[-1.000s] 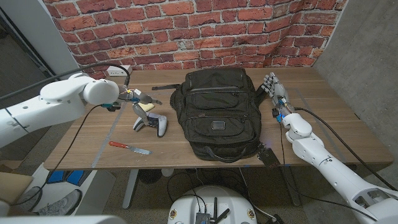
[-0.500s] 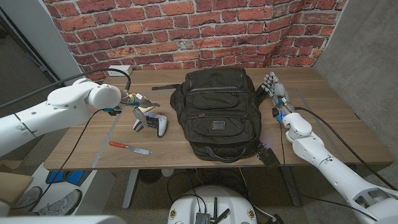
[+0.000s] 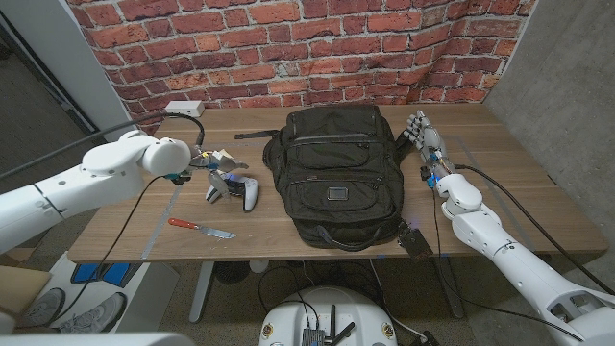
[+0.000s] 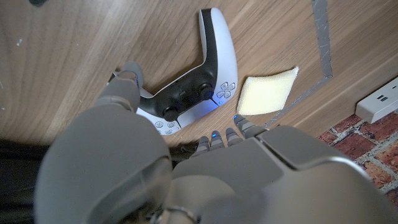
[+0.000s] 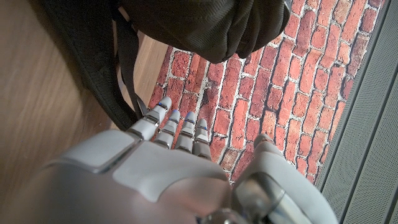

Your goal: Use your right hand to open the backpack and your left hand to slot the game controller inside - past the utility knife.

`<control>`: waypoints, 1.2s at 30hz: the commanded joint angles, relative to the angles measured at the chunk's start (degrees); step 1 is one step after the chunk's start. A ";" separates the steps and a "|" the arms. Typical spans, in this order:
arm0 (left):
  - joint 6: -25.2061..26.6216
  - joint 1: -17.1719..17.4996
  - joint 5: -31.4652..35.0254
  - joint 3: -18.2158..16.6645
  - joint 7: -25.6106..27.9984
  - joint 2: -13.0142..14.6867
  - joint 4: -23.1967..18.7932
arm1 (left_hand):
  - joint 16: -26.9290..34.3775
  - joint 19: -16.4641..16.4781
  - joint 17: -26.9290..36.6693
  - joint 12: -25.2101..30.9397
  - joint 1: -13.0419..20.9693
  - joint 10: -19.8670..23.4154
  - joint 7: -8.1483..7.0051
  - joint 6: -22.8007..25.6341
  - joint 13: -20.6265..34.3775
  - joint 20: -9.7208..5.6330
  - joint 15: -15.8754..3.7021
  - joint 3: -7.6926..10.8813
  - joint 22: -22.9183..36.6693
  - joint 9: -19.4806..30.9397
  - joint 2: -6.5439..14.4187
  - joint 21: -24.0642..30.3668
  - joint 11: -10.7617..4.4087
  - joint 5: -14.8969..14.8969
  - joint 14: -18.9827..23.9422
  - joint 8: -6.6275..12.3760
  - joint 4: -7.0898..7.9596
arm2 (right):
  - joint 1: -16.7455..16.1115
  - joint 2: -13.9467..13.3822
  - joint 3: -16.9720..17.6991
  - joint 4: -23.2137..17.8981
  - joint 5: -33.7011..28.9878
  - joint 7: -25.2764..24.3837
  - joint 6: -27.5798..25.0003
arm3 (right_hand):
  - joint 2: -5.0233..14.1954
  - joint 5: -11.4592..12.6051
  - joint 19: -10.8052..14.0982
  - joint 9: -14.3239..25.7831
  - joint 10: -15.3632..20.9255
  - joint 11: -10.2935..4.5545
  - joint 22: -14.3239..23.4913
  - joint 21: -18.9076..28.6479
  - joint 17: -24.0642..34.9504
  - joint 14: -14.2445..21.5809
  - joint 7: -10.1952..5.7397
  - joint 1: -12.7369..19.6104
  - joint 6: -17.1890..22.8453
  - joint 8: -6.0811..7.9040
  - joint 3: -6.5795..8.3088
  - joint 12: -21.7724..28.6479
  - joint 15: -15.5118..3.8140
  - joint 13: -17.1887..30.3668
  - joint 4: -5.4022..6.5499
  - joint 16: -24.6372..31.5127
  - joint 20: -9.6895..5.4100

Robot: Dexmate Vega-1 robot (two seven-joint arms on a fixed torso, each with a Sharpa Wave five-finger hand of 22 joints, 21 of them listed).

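Observation:
A white and black game controller lies on the wooden table, left of the closed black backpack. My left hand hovers over the controller's far side with its fingers apart, the thumb near one grip, holding nothing. A red-handled utility knife lies nearer the front edge, left of the backpack. My right hand stands open by the backpack's right side, fingers pointing toward the brick wall and touching nothing.
A yellow sponge lies beside the controller. A white power strip sits at the table's back left. A black strap trails from the backpack's far left, and a small black object lies at its front right.
My left hand has come down, closer over the controller, and now covers the sponge in the head view. The right hand, backpack and knife have not moved.

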 commanded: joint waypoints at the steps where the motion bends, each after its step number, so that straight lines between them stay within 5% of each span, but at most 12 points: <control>1: -0.34 0.01 1.40 1.06 1.76 -1.68 1.29 | 0.67 -0.92 0.11 0.66 0.51 0.42 -0.06 0.71 0.19 -2.24 -0.04 -0.42 0.32 0.17 0.13 0.02 -0.70 0.42 -1.20 0.62 -0.08 | -0.52 -0.18 0.03 -0.68 -0.19 -0.44 -0.10 | 1.32 -0.07 0.49 0.09 0.38 0.07 0.19 -0.10 0.17 0.26 -0.03 0.02 0.80 0.21 0.46 0.27 -0.14 -0.05 -0.17 0.43 0.04; 16: -1.37 0.70 3.17 1.72 5.47 -2.78 2.67 | 1.82 0.30 0.03 2.09 1.05 5.49 -1.12 5.01 0.10 -2.34 -2.97 -1.82 0.28 0.15 0.11 0.90 -2.55 0.59 4.95 2.57 -0.21 | -1.43 -0.29 0.36 -1.46 -0.28 -1.38 -0.12 | 1.38 -0.14 0.51 0.09 0.40 -0.02 0.20 -0.10 0.05 0.22 -0.02 -0.01 0.94 0.23 0.47 0.27 -0.17 -0.05 -0.30 0.55 0.09; 36: -0.35 3.43 4.21 0.92 10.07 -2.30 2.91 | 2.12 6.66 -0.09 2.91 4.68 14.07 -3.40 12.06 0.02 -3.94 -7.00 -3.09 0.21 0.11 0.53 1.49 -6.40 0.49 14.87 4.88 -0.47 | -1.09 0.10 0.39 -0.66 -0.28 -1.61 -0.06 | 1.43 -0.19 0.64 0.09 0.43 -0.02 0.20 -0.06 -0.12 0.27 0.05 -0.04 1.06 0.24 0.54 0.27 -0.19 -0.06 -0.41 0.64 0.20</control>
